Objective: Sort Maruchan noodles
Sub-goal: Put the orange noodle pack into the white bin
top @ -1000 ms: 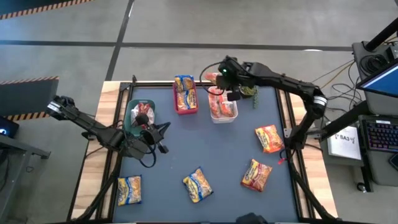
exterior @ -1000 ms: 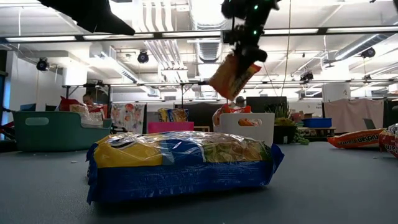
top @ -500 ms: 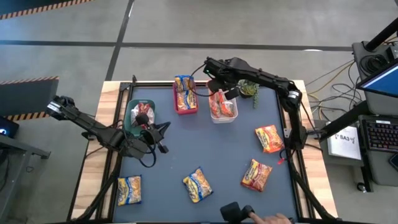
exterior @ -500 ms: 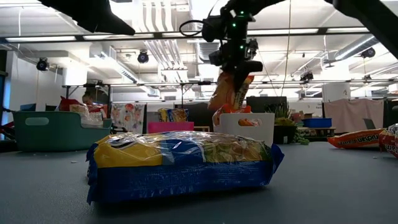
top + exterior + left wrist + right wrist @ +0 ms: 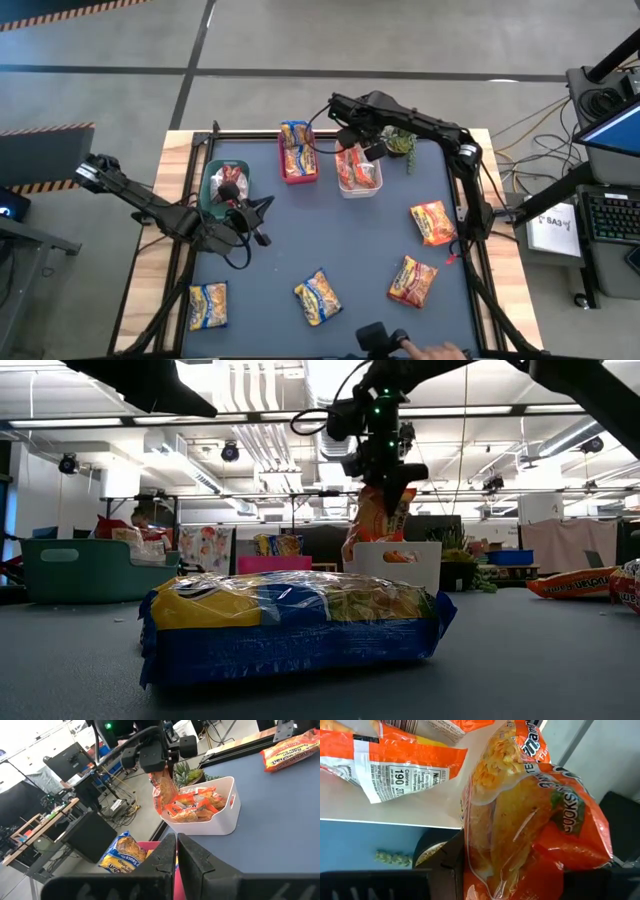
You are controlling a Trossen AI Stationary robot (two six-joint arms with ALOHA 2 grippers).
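Held pkt: orange noodle packet hangs from my right gripper, low end dipping into white bin near table's far edge, mid-width.
Handling: I judge it light, crinkly film, slick; noodle block inside stiff but brittle, so no hard squeeze. Best hold is the flat seam end, as I have it now.
Grip: my fingers part-closed, pinching pkt's top edge; pkt hangs roughly vertical.
Right arm: stretched from table's right side across far edge, wrist pointing down over white bin.
Bin contents: other orange pkts already inside.
Loose pkts: two orange near right edge; two yellow-blue along near edge.
Left gripper: closed, empty, parked by green bin, left side.
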